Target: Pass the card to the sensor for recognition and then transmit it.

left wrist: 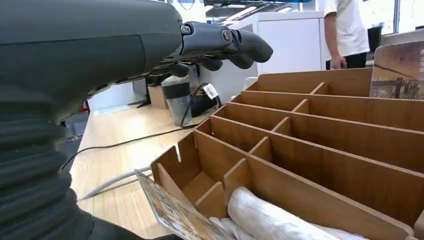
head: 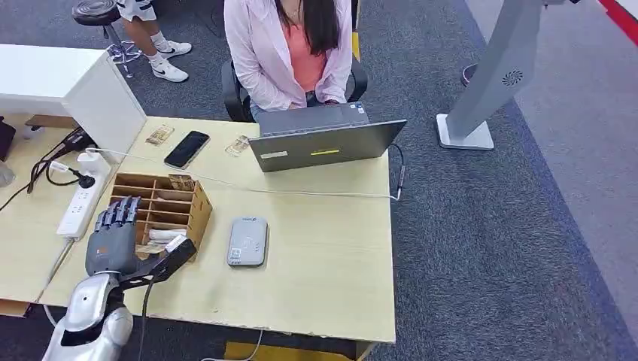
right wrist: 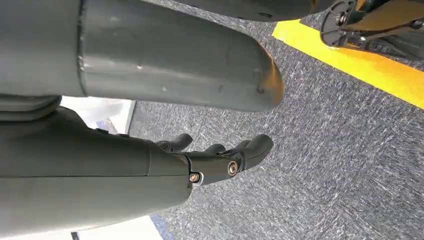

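With my left hand (head: 113,237) open at the wooden organizer (head: 197,213), the grey sensor (head: 247,241) sits just to its right, while my right hand (right wrist: 220,157) hangs empty, fingers loosely apart.

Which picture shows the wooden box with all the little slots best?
The left wrist view shows the wooden box best: it is up close, so you can see its dividers and a card at its edge. The head view shows the whole box, small, beside the left robot hand. The right wrist view faces carpet.
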Available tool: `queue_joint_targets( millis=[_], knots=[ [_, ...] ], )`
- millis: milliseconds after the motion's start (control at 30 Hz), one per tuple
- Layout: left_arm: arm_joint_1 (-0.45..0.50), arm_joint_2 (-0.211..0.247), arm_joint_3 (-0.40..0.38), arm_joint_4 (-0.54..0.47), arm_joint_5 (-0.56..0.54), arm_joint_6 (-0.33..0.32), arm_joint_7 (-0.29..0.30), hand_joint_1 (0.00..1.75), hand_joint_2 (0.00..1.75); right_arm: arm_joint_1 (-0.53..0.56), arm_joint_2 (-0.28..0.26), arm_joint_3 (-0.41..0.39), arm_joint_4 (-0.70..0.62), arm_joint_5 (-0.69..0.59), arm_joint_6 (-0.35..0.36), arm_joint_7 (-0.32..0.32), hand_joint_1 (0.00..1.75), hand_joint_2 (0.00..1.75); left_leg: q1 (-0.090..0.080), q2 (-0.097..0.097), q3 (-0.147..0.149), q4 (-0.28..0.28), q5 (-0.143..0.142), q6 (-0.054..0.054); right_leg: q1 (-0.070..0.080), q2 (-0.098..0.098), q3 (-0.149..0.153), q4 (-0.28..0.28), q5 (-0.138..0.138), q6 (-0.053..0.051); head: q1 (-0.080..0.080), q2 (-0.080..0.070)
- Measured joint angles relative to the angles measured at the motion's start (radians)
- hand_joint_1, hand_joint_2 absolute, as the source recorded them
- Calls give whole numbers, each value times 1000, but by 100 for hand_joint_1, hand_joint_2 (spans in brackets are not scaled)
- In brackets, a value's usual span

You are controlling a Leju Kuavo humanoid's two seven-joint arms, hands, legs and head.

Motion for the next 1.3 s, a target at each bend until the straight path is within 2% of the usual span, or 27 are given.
queue_joint_targets(
  millis=[800, 833, 1300],
  knots=[
    [-1, -5, -8, 2, 6, -3, 0, 0, 175, 0, 0, 0, 0, 4, 1, -6, 0, 0, 0, 0, 0, 0, 0, 0, 0, 0, 0, 0, 0, 0, 0, 0],
    [-1, -5, -8, 2, 6, -3, 0, 175, 175, 0, 0, 0, 0, 4, 1, -6, 0, 0, 0, 0, 0, 0, 0, 0, 0, 0, 0, 0, 0, 0, 0, 0],
    [2, -2, -15, 3, 20, -2, -4, 175, 175, 0, 0, 0, 0, 5, 0, -9, 0, 0, 0, 0, 0, 0, 0, 0, 0, 0, 0, 0, 0, 0, 0, 0]
  ],
)
